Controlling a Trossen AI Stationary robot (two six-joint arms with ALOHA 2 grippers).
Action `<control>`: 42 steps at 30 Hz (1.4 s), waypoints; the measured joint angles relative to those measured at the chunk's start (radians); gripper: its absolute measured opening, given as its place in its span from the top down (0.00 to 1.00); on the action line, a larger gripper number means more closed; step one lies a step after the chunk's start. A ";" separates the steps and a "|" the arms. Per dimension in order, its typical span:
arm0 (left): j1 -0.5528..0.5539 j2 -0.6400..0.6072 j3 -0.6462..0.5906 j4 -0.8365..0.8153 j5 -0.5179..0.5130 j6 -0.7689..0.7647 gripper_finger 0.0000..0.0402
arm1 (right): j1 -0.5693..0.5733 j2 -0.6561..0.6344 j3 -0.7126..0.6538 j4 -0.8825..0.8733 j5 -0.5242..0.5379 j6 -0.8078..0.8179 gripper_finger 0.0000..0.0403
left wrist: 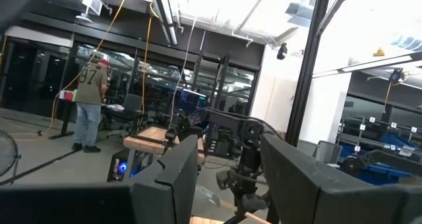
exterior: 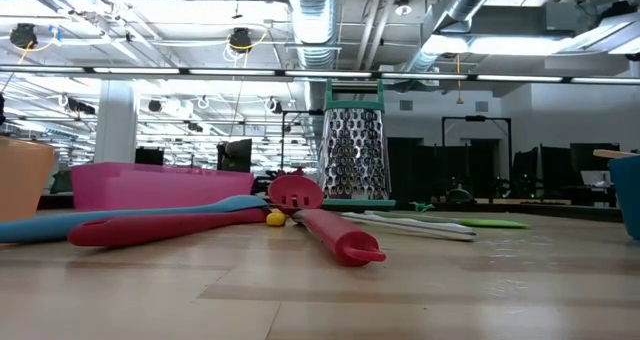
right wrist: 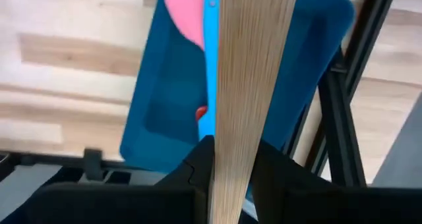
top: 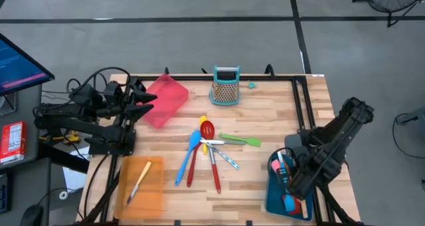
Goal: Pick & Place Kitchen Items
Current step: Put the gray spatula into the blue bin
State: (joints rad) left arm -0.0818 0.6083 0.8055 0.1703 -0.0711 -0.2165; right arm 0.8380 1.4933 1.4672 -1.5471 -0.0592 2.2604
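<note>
R gripper (right wrist: 231,159) clamped on wood utensil (right wrist: 254,66), blue tray (right wrist: 165,105) just beneath. L gripper (left wrist: 227,178) fingers apart, nothing betw.

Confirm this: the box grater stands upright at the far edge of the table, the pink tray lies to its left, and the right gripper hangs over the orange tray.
One thing is wrong: the right gripper hangs over the blue tray, not the orange tray, which lies on the left arm's side. The high view shows it. The box grater and the pink tray are as stated.
</note>
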 joint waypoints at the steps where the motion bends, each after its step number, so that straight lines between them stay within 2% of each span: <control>1: 0.000 0.000 0.000 0.000 0.000 0.000 0.63 | -0.005 0.000 -0.019 0.011 -0.017 -0.001 0.85; 6: 0.000 0.000 0.000 -0.001 0.000 0.000 0.63 | -0.029 -0.002 -0.098 0.100 -0.180 -0.024 0.85; 8: 0.000 0.000 0.000 -0.002 0.000 0.000 0.63 | -0.036 -0.002 -0.111 0.138 -0.216 -0.034 0.85; 14: 0.000 0.000 0.000 -0.006 0.000 0.000 0.63 | -0.042 0.001 -0.122 0.130 -0.192 -0.021 0.85; 19: 0.000 0.000 0.000 -0.006 0.000 0.000 0.63 | -0.062 -0.003 -0.188 0.160 -0.247 -0.017 0.85; 25: 0.000 0.000 0.000 -0.006 0.000 0.001 0.63 | -0.087 -0.003 -0.290 0.258 -0.257 -0.062 0.85; 29: 0.000 0.000 0.000 -0.006 0.001 0.001 0.63 | -0.100 -0.003 -0.332 0.295 -0.347 -0.089 0.85; 38: 0.000 0.000 0.000 -0.007 0.001 0.002 0.63 | -0.101 -0.003 -0.335 0.288 -0.504 -0.113 0.85; 42: 0.000 0.000 0.000 -0.007 0.001 0.002 0.63 | -0.101 -0.003 -0.335 0.287 -0.530 -0.113 0.85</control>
State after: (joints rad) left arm -0.0818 0.6083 0.8051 0.1632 -0.0705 -0.2146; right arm 0.7373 1.4902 1.1324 -1.2601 -0.5897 2.1475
